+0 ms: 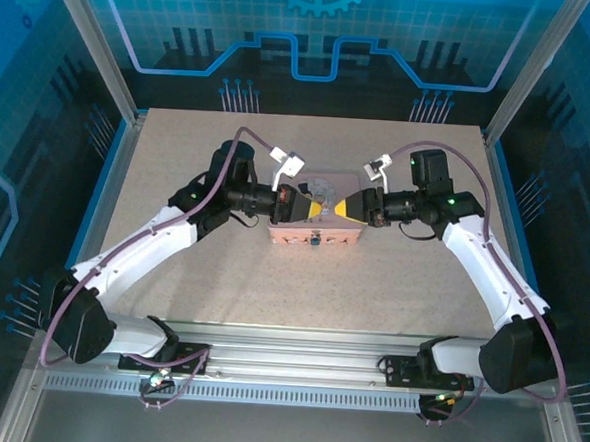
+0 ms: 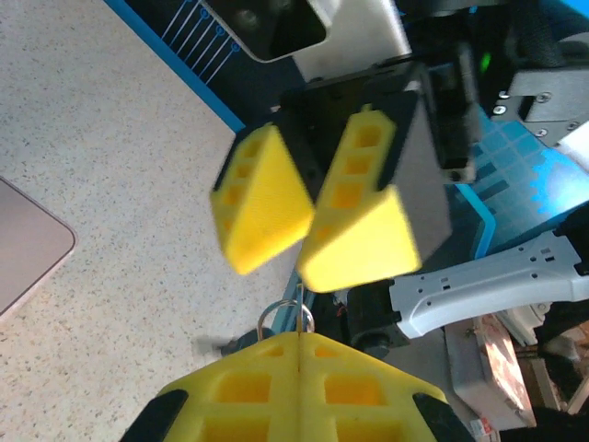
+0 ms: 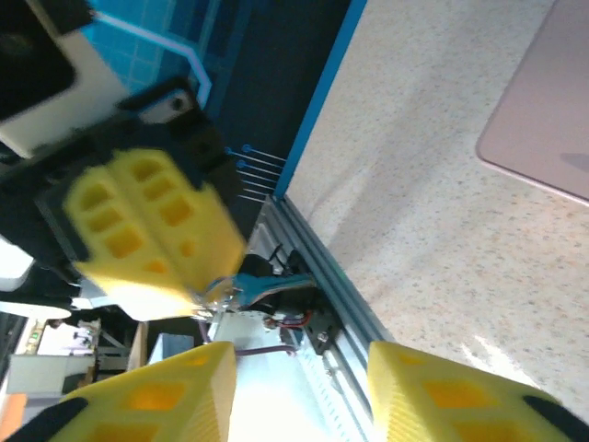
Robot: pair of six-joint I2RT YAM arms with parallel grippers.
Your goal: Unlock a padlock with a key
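The speckled table (image 1: 221, 277) carries a pink box (image 1: 314, 236) at its centre, and both arms reach in so that the two grippers face each other tip to tip above the box. The left gripper (image 2: 299, 343) is clenched, its yellow pads pressed together along a closed seam. In the right wrist view a small silvery-bluish metal piece, judged to be the key (image 3: 232, 287), projects from its tips, held off the table. A thin metal loop (image 2: 285, 306) rises from the same seam in the left wrist view; this is the key's ring. The right gripper (image 3: 299, 361) is released, its pads well apart, just beside the key and holding nothing. The key shows in the left gripper's tips. Assessment: the step in hand appears to be presenting the key for a second grasp. Recommendations: keep the left clamp firm and motionless, since so little metal shows beyond the pads; bring the right fingers in along the axis of the exposed part rather than across it; close only once both pads flank the metal; avoid pad-to-pad collision, which could twist the key out of the grip.
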